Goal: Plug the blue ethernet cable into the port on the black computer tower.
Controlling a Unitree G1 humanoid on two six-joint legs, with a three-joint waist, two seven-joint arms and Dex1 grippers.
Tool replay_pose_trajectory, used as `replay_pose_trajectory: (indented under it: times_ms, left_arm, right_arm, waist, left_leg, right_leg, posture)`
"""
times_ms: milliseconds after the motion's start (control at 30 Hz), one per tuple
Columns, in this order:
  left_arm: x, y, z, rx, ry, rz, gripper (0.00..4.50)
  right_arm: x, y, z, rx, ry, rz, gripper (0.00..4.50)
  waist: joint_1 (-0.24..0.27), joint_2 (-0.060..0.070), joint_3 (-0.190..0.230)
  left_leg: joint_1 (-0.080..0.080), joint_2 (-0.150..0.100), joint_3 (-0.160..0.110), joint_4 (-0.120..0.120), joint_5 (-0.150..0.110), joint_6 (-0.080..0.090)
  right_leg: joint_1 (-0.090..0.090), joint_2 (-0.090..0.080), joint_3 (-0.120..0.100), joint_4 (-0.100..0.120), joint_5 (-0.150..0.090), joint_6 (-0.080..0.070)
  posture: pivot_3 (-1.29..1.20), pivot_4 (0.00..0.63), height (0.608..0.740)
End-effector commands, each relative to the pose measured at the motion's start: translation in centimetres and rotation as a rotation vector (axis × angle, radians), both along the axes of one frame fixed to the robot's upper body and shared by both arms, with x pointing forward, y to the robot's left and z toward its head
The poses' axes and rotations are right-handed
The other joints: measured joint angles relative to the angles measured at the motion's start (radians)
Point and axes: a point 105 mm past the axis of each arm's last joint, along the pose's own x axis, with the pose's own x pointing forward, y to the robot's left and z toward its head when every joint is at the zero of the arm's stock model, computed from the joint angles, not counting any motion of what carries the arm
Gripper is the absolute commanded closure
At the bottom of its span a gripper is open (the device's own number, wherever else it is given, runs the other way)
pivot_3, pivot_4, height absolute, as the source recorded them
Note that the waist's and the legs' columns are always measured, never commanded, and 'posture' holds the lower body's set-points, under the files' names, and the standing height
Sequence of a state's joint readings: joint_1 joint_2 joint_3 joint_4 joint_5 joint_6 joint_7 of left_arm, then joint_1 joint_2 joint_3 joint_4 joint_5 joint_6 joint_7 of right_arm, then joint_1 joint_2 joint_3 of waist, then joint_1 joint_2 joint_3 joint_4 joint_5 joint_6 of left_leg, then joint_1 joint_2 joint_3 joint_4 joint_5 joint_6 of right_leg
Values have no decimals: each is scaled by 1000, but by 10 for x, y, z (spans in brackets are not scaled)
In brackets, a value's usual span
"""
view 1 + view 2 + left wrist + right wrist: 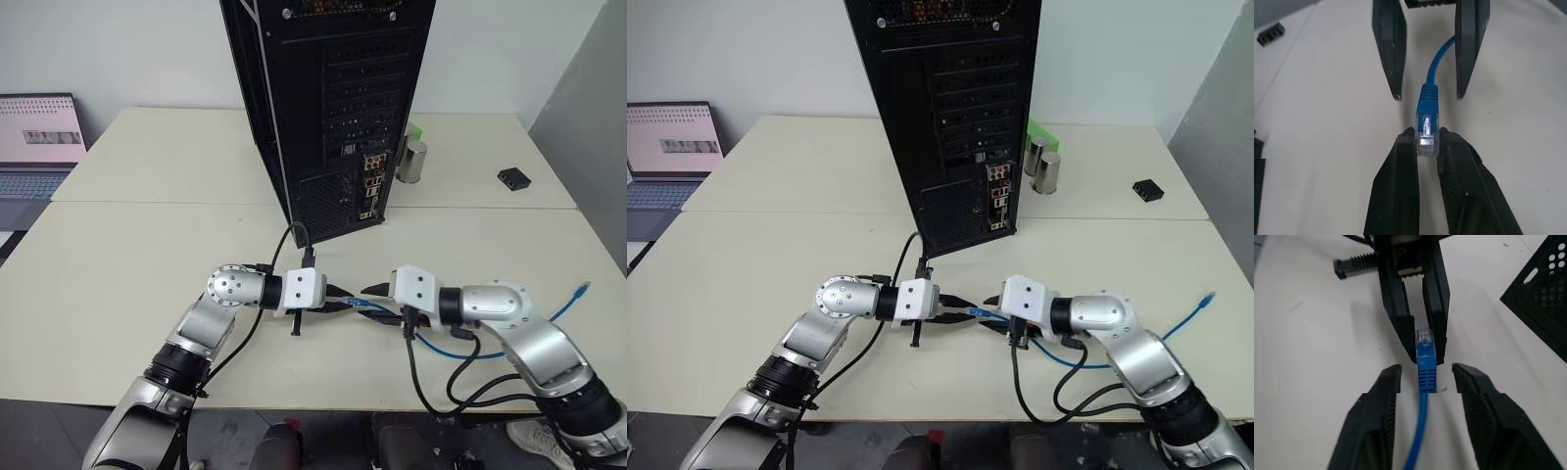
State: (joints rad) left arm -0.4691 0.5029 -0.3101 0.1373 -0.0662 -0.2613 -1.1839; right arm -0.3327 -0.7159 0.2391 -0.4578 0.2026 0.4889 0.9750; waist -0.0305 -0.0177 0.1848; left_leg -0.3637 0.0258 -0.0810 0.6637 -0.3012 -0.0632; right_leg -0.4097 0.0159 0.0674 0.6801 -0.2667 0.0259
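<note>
Gleaming clear plug tips the blue ethernet cable (1428, 100), left pincer (1428, 142) clamping it.

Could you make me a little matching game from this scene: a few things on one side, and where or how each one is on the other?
Things:
1. blue ethernet cable
2. left gripper
3. right gripper
4. black computer tower

States:
A. jaws apart, on either side of the cable
B. upright at the back of the table
C. its clear plug is pinched between two jaws
D. jaws closed on the plug

Pairs: 1-C, 2-D, 3-A, 4-B
</note>
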Motion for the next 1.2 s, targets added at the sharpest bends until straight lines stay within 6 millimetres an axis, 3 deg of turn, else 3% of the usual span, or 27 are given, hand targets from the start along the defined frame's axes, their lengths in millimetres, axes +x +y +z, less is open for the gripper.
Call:
replay_pose_trajectory:
  times_ms: [33,67,267,500,1033,1133,1200]
  left_arm:
    - [-5,-2,7,-55,-143,-28,4221]
    - [-6,-2,8,-60,-210,-36,4221]
    - [0,-1,20,-130,-525,-32,4221]
    - [-6,-1,29,-211,-739,-64,4221]
    - [0,0,34,-230,-843,-25,4221]
    - [-1,-1,34,-231,-846,-25,4221]
    - [-1,-1,33,-230,-848,-25,4221]
  right_arm:
    - [-11,-13,24,105,80,-31,1516]
    - [-12,-15,28,151,121,-56,1309]
    - [-18,-11,35,377,332,-131,1303]
    - [-15,-1,30,453,418,-180,1303]
    - [-10,7,23,479,491,-167,1303]
    - [-9,8,25,486,492,-164,1704]
    - [-8,9,26,489,492,-161,2259]
  waist:
    - [0,0,0]
    - [0,0,0]
    - [0,0,0]
    - [1,0,0]
    - [0,0,0]
    - [0,0,0]
    - [0,0,0]
  left_leg:
    - [0,0,0,0,0,0]
    - [0,0,0,0,0,0]
    - [0,0,0,0,0,0]
    - [0,0,0,0,0,0]
    - [0,0,0,0,0,0]
    - [0,0,0,0,0,0]
    - [0,0,0,0,0,0]
  right_leg:
    - [0,0,0,0,0,0]
    - [0,0,0,0,0,0]
    - [0,0,0,0,0,0]
    - [0,0,0,0,0,0]
    - [0,0,-1,0,0,0]
    - [0,0,-1,0,0,0]
    - [0,0,-1,0,0,0]
  posture:
    - [0,150,740]
    - [0,150,740]
    - [0,150,740]
    - [0,150,740]
    - [0,150,740]
    - [0,150,740]
    - [0,150,740]
